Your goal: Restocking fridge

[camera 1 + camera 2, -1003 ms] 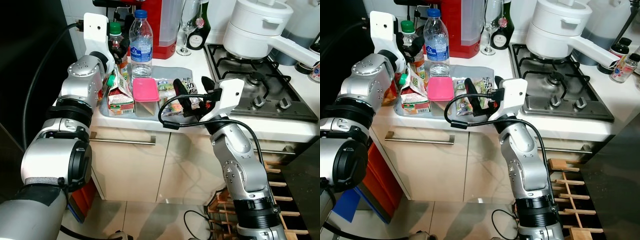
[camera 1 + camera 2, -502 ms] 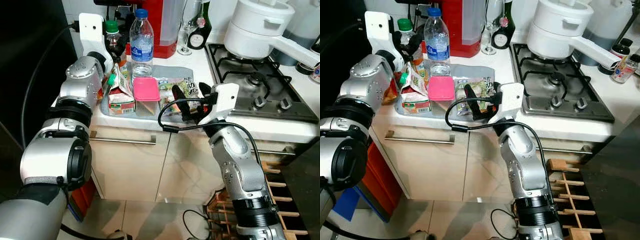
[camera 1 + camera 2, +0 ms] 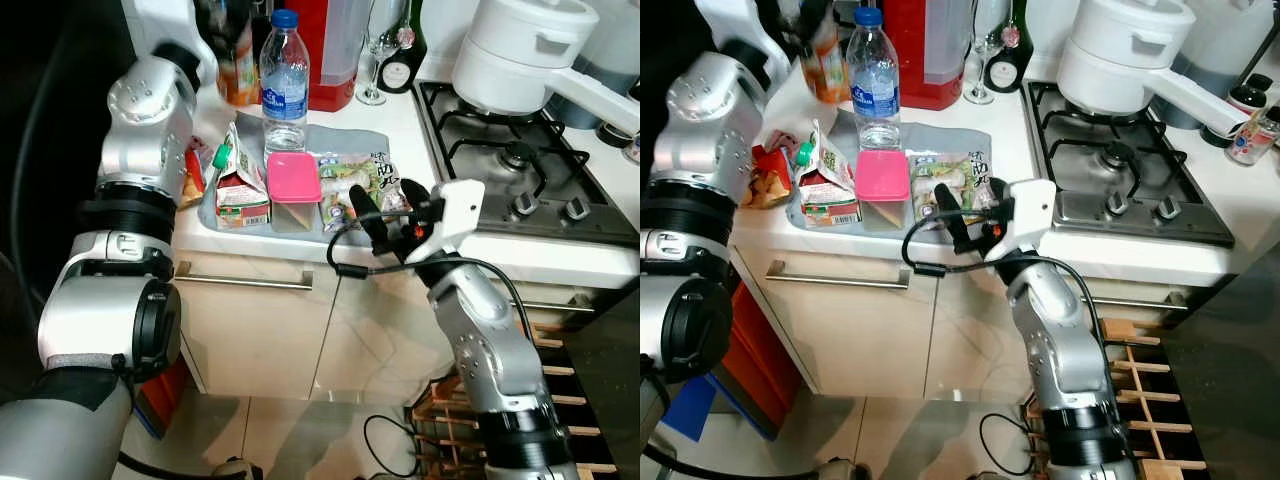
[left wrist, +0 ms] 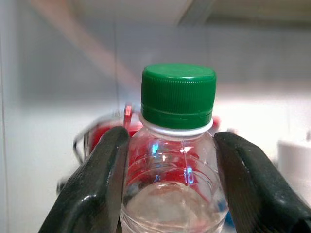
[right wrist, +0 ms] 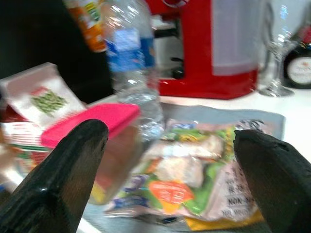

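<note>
Left wrist view: left gripper (image 4: 172,160) clamps green-capped bottle (image 4: 176,145) at the neck, lifted above counter's back left corner.
Right gripper (image 3: 392,208): fingers spread wide, holding nothing, at counter's front edge, just short of veg packet (image 3: 358,180).
Progress: early, by my read; one item picked up, nothing in the fridge yet.
Left on grey tray (image 3: 345,141): 1 water bottle (image 3: 283,80), 1 pink-lidded box (image 3: 293,188), 1 carton (image 3: 238,186), 1 veg packet.
</note>
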`<state>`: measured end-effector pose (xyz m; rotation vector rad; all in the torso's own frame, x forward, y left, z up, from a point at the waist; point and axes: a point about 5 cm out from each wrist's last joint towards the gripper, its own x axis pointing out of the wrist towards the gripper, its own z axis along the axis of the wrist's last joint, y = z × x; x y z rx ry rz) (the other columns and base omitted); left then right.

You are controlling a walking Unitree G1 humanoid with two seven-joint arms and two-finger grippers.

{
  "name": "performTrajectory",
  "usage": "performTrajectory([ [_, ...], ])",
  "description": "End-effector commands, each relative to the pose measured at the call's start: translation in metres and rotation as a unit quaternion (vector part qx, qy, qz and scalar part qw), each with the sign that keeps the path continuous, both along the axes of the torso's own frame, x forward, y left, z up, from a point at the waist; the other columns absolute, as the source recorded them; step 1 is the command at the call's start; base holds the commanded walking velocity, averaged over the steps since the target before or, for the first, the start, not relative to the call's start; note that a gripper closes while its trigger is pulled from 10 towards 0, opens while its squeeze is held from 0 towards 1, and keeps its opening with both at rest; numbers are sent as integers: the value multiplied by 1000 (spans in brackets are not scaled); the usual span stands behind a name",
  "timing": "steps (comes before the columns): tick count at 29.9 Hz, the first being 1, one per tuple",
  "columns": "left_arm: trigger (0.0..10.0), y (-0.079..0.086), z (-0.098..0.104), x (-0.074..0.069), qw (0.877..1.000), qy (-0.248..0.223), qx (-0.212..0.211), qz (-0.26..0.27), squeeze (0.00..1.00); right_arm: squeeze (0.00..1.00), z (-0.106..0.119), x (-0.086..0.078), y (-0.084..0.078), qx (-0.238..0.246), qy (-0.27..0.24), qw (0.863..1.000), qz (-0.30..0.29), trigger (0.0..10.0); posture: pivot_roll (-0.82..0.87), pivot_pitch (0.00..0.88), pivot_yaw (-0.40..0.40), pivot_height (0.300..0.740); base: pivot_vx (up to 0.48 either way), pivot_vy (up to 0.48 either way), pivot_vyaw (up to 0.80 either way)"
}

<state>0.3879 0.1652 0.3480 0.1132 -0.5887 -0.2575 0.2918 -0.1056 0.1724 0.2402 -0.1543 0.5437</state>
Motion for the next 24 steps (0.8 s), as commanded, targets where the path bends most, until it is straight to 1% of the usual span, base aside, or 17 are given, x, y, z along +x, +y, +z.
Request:
performTrajectory([
  [1,0,-2,9,-5,1000,-22,2,-8,0,0,7,-3,1,8,-12,1000,16,10000,-58,0,-47,740,0,0,0],
  [2,0,1,10,-10,999,-30,1,-10,0,0,10,-5,1,10,-14,1000,26,10000,-62,0,-44,740,0,0,0],
  [3,0,5,13,-23,999,-49,6,-16,0,0,17,-8,0,18,-20,999,44,10000,-62,0,-41,740,0,0,0],
  [5,0,8,13,-34,998,-59,11,-20,0,0,25,-10,1,31,-25,997,62,10000,-61,0,-36,740,0,0,0],
  [8,0,11,10,-50,997,-65,29,-28,0,0,35,-12,5,44,-33,995,89,10000,-53,0,-36,740,0,0,0],
  [11,0,9,6,-65,996,-61,41,-43,0,0,39,-13,9,52,-30,991,118,10000,-30,0,-41,740,0,0,0],
  [12,3882,7,6,-71,996,-62,46,-54,0,0,39,-14,10,52,-27,990,128,10000,-26,0,-43,740,0,0,0],
  [13,10000,4,6,-77,995,-60,48,-63,0,0,38,-14,10,51,-23,989,137,10000,-18,0,-48,740,0,0,0],
  [14,10000,4,6,-77,995,-60,48,-63,0,0,38,-14,10,51,-23,989,137,10000,-18,0,-48,740,0,0,0],
  [15,10000,2,7,-84,994,-61,47,-74,0,0,38,-14,11,49,-18,988,144,10000,-9,0,-51,740,0,0,0],
  [16,10000,-4,8,-95,992,-67,57,-88,0,0,35,-14,10,48,-11,988,147,10000,0,0,-54,740,0,0,0],
  [17,10000,-7,8,-102,991,-71,65,-96,0,0,34,-13,9,47,-5,988,148,10000,0,0,-54,740,0,0,0],
  [18,10000,-9,6,-108,990,-73,69,-99,0,0,32,-12,9,48,-1,988,145,10000,13,0,-59,740,0,0,0],
  [19,10000,-9,6,-108,990,-73,69,-99,0,0,32,-12,9,48,-1,988,145,10000,13,0,-59,740,0,0,0],
  [20,10000,-9,-2,-109,992,-56,70,-88,0,0,31,-8,7,53,6,990,133,10000,17,0,-62,740,0,0,0],
  [22,10000,-7,-16,-103,996,-22,50,-69,0,0,27,-4,5,56,10,991,119,10000,17,0,-66,740,0,0,0],
  [24,10000,-8,-24,-100,997,-7,41,-61,0,0,25,-3,5,55,12,992,113,10000,17,0,-66,740,0,0,0],
])
